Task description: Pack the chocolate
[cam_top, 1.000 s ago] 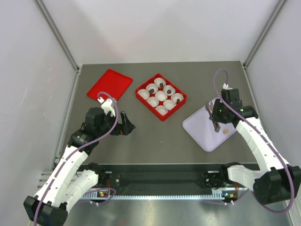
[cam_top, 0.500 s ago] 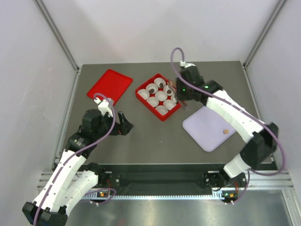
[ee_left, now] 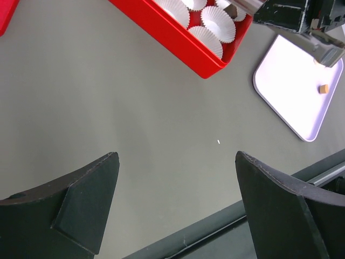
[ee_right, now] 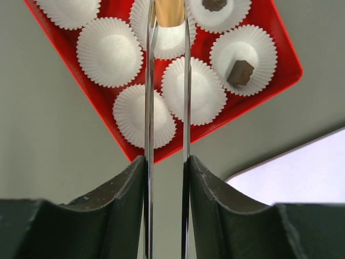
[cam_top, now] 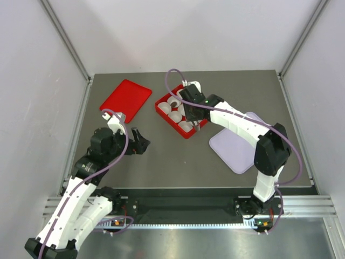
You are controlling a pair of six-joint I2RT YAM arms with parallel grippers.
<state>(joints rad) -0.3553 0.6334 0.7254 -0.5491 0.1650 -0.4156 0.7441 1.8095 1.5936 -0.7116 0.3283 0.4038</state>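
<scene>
Right gripper (ee_right: 168, 24) pinches a tan chocolate (ee_right: 169, 11) over the red box (ee_right: 284, 75) — the piece is cut off at the frame's top; left gripper (ee_left: 176, 157) is spread wide.

Tan chocolate (ee_right: 169, 12) pinched in my right gripper (ee_right: 168, 24) over the red box (ee_right: 288, 65); four dark chocolates (ee_right: 240, 70) sit in cups (ee_right: 110, 52); another tan piece (ee_left: 323, 89) lies on the lilac tray (ee_left: 291, 81).

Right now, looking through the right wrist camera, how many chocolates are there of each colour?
Dark chocolate: 2, one and another cut off by the top edge, both in paper cups
Tan chocolate: 1, pinched in the right gripper
Total: 3
</scene>
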